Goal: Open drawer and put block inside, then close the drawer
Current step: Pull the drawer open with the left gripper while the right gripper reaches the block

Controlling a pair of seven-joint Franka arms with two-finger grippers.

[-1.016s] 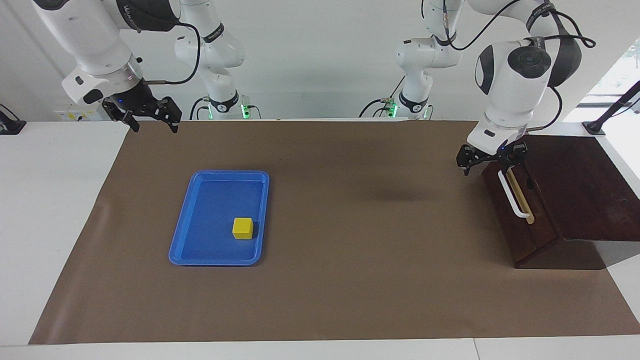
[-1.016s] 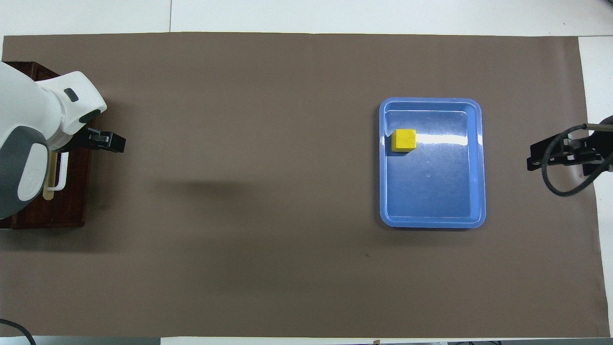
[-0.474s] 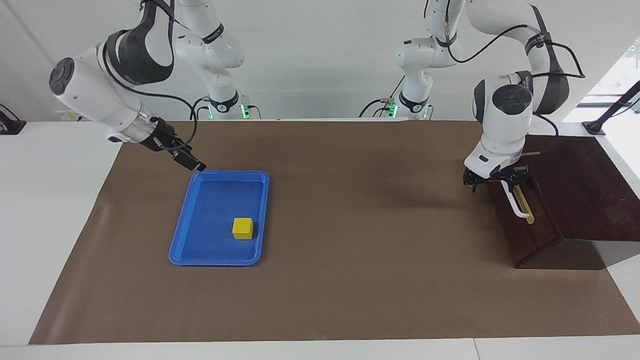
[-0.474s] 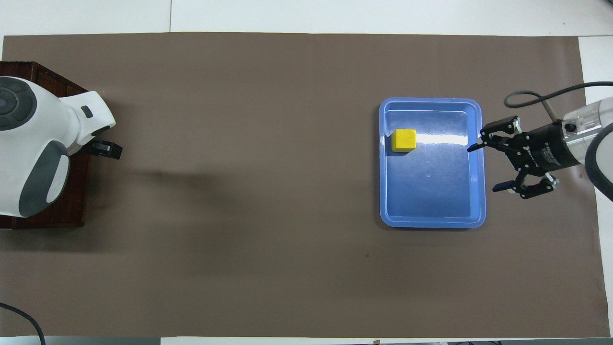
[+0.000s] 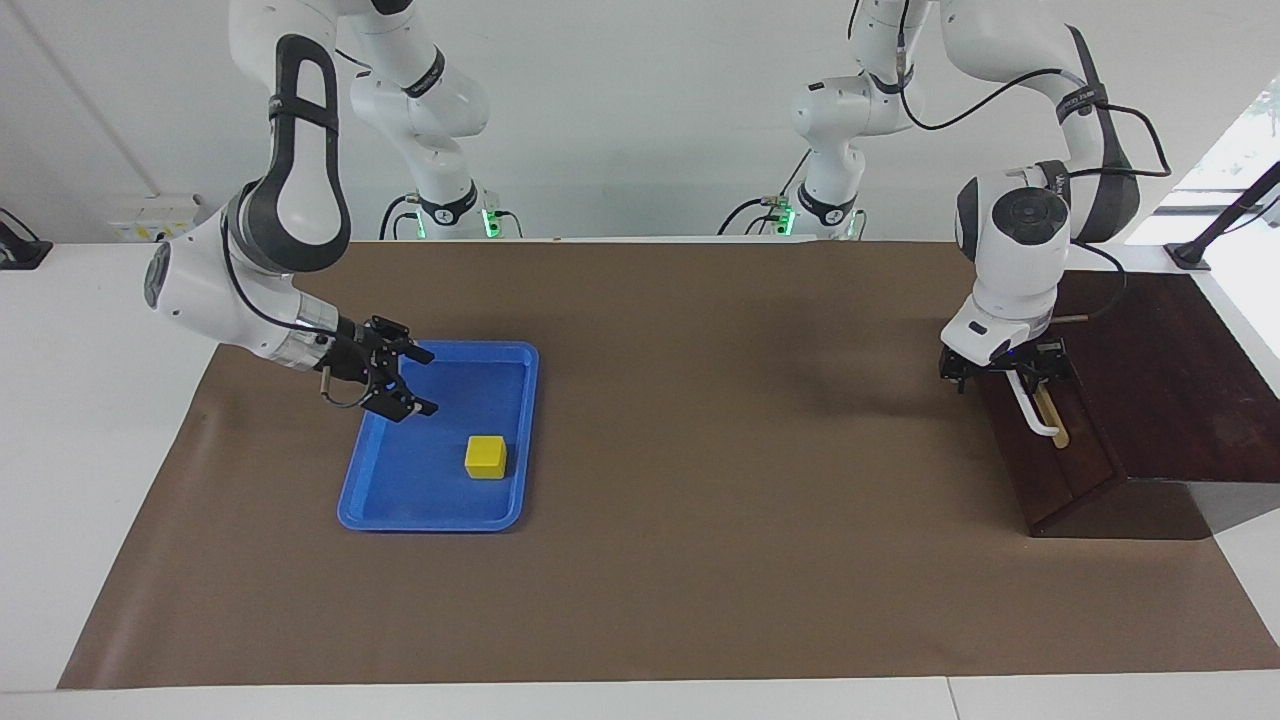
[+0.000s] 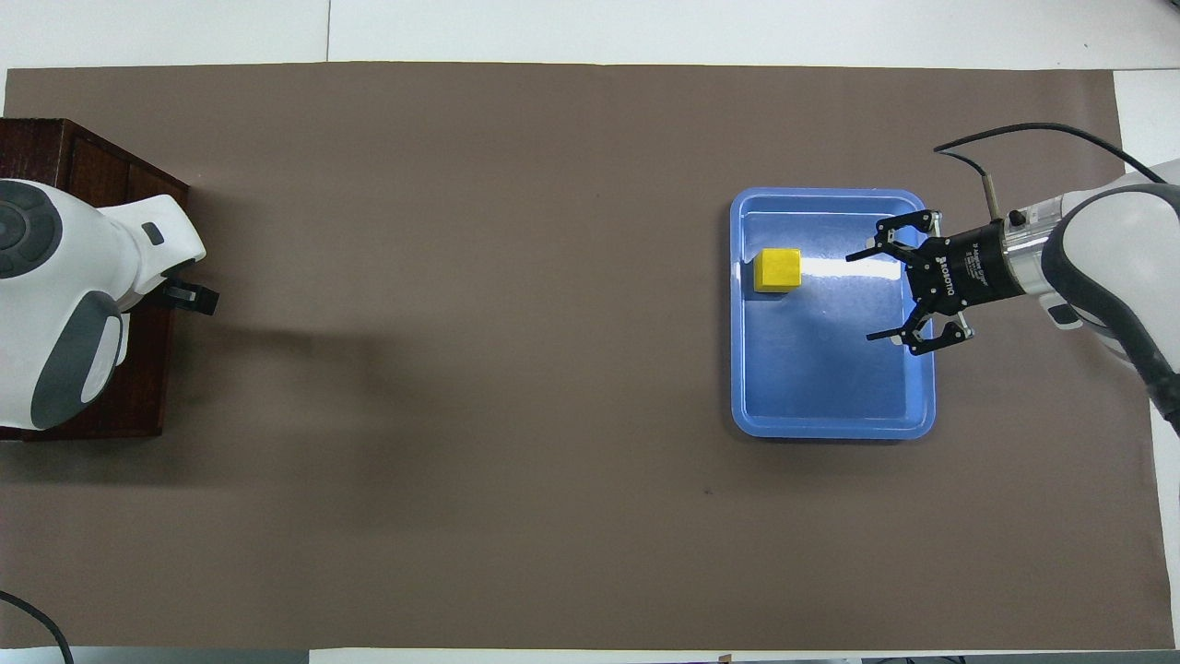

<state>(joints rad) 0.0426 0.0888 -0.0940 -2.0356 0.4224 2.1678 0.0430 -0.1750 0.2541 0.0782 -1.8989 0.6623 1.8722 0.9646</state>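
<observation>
The yellow block (image 5: pixel 486 456) (image 6: pixel 777 270) lies in the blue tray (image 5: pixel 420 495) (image 6: pixel 830 397), against the tray's wall toward the left arm's end of the table. My right gripper (image 5: pixel 431 382) (image 6: pixel 864 297) hangs open over the tray, its fingers pointing at the block with a gap between them and it. The drawer (image 5: pixel 1045 460) of the dark wooden cabinet (image 5: pixel 1150 370) (image 6: pixel 101 166) is shut. My left gripper (image 5: pixel 1005 372) is open, low at the end of the white handle (image 5: pixel 1032 410) nearest the robots. In the overhead view the arm's wrist hides it.
A brown mat (image 5: pixel 700 500) covers the table between the tray and the cabinet. The cabinet stands at the left arm's end of the table, the tray toward the right arm's end.
My right arm swung down from beside the table's edge to over the tray, toward the block. My left gripper sank lower onto the end of the drawer handle.
</observation>
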